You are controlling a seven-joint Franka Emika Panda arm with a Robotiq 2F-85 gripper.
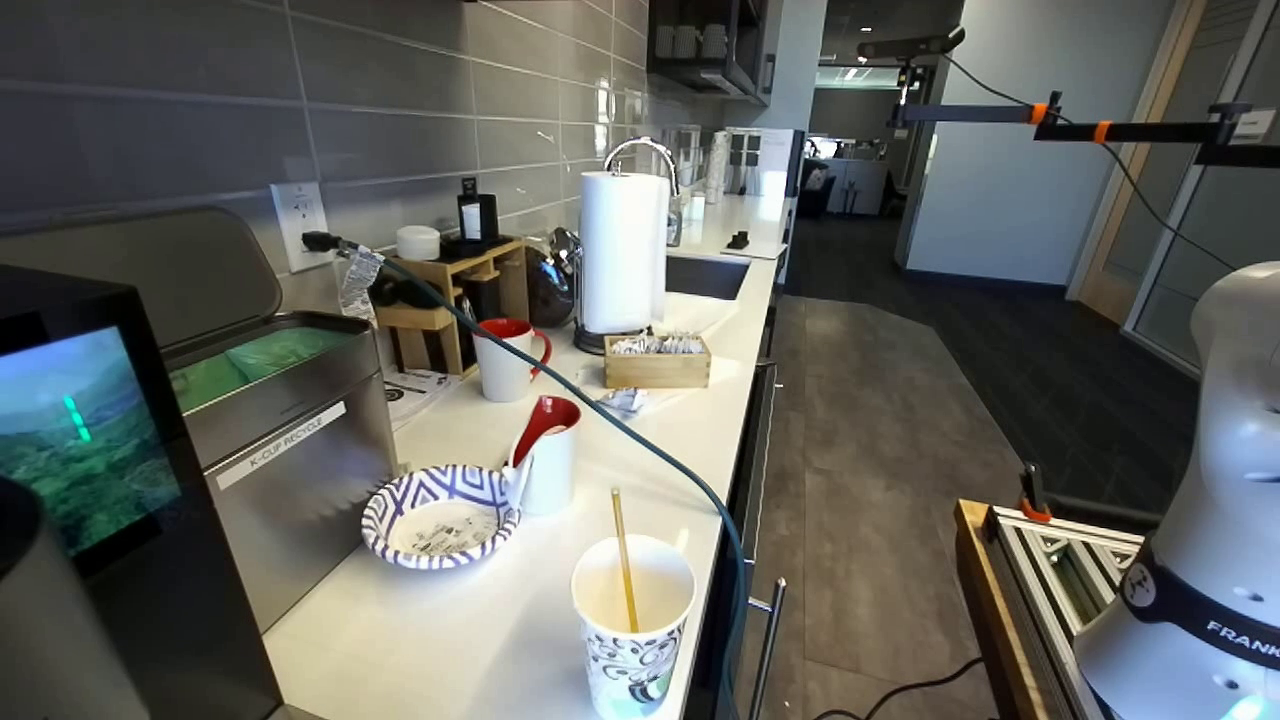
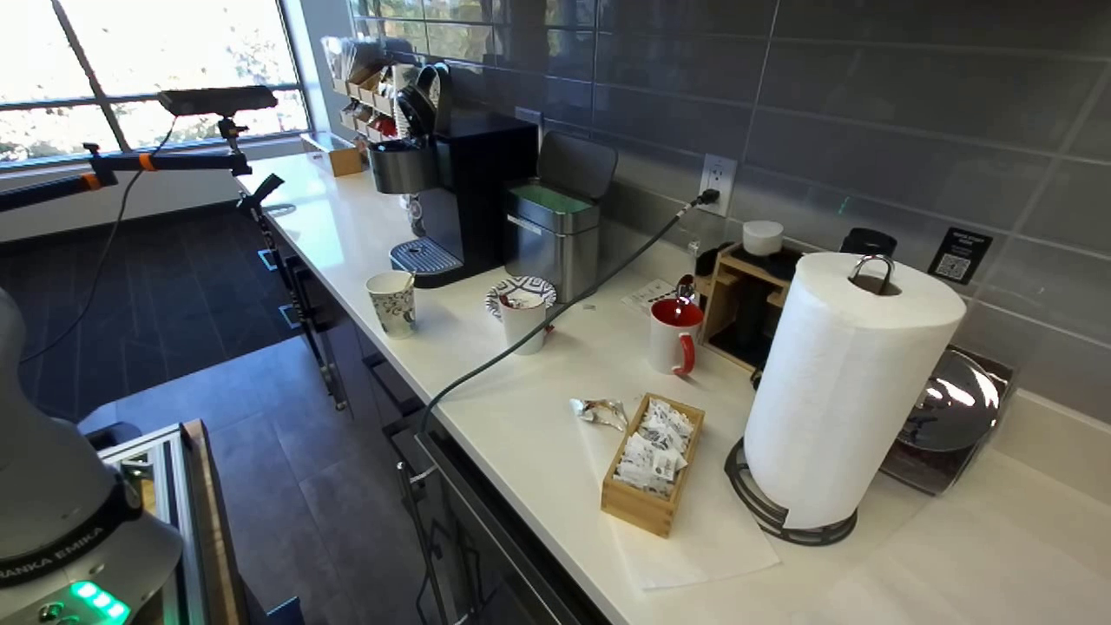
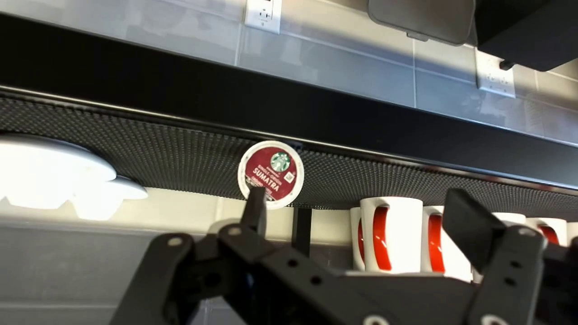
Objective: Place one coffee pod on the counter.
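- Step, my read: grasping the pod (image 3: 272, 175). It seems stood on edge on the shelf (image 3: 180, 153), between 9 and 10 o'clock of my gripper (image 3: 356, 198) in wrist view.
- Fingers spread wide, holding nothing.
- I should shift toward 9–10 o'clock until the pod sits mid-gap; the near finger (image 3: 256, 212) overlaps its 7 o'clock edge, contact unclear.
- Then straddle and squeeze lightly; the body could crush.
- Mind the mugs (image 3: 404, 237), 4 o'clock from the pod.
- Set-down: bare counter (image 1: 450, 630), 9 o'clock of the paper cup (image 1: 635, 660).
- Pod: round, white rim, dark red lid facing me, green logo at 1 o'clock, "SUMATRA" slanting toward 4; body hidden.
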